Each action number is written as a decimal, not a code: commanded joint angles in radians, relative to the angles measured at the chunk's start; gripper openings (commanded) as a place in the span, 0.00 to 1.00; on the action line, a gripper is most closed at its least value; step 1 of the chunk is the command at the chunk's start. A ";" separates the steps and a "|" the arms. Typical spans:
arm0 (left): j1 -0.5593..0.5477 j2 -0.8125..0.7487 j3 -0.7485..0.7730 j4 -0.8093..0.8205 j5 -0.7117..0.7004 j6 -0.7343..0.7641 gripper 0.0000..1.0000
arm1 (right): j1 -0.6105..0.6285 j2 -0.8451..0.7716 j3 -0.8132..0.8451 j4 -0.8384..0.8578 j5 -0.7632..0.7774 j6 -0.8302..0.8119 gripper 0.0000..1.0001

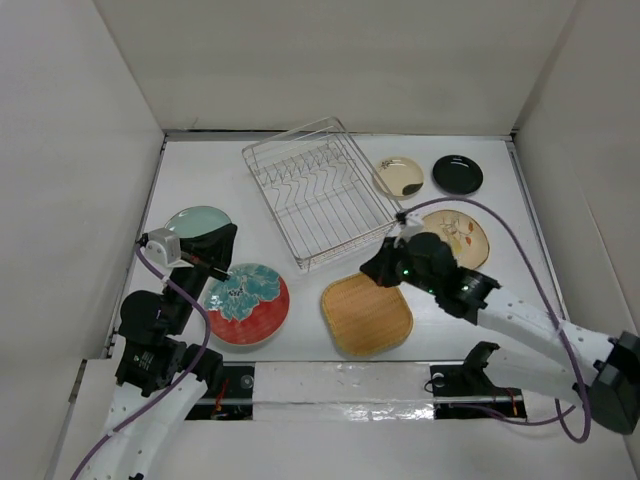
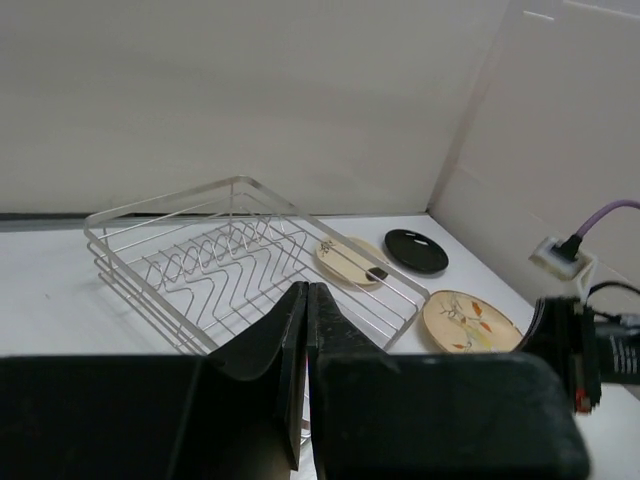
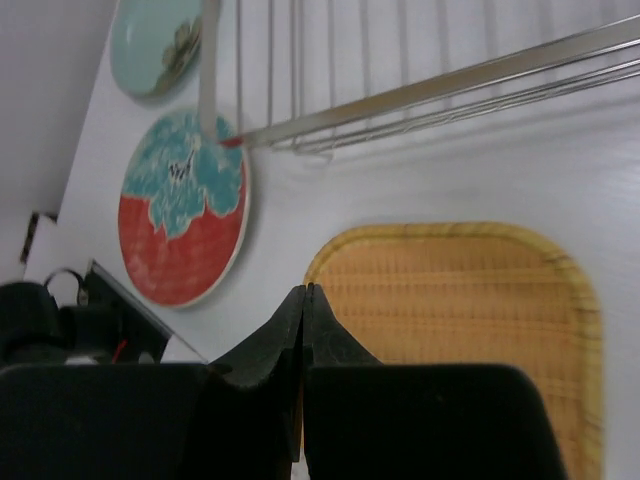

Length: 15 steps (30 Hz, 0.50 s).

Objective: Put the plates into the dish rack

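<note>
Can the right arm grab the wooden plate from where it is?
Probably yes. The right claw hangs close to the wooden plate, with nothing in between. The claw is shut, so it would have to open first.

top: high, down | wrists: low, close | all share rack (image 1: 316, 192)

a white table (image 1: 215, 175) sits inside a plain box of 3 off-white walls: a back wall (image 1: 340, 60), a left wall (image 1: 60, 200) and a right wall (image 1: 600, 120). a dark seam (image 1: 200, 132) runs along the foot of the back wall. a glossy white strip (image 1: 340, 380) lines the table's near edge. the light is soft and even.
</note>
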 commanded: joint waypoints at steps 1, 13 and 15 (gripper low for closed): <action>-0.005 -0.013 0.002 0.029 -0.037 -0.005 0.00 | 0.189 0.147 0.093 0.100 0.103 0.015 0.00; -0.005 -0.039 0.009 0.007 -0.120 -0.021 0.28 | 0.423 0.689 0.357 0.273 0.258 0.211 0.64; -0.005 -0.047 0.008 0.009 -0.117 -0.021 0.31 | 0.423 0.750 0.371 0.286 0.276 0.272 0.65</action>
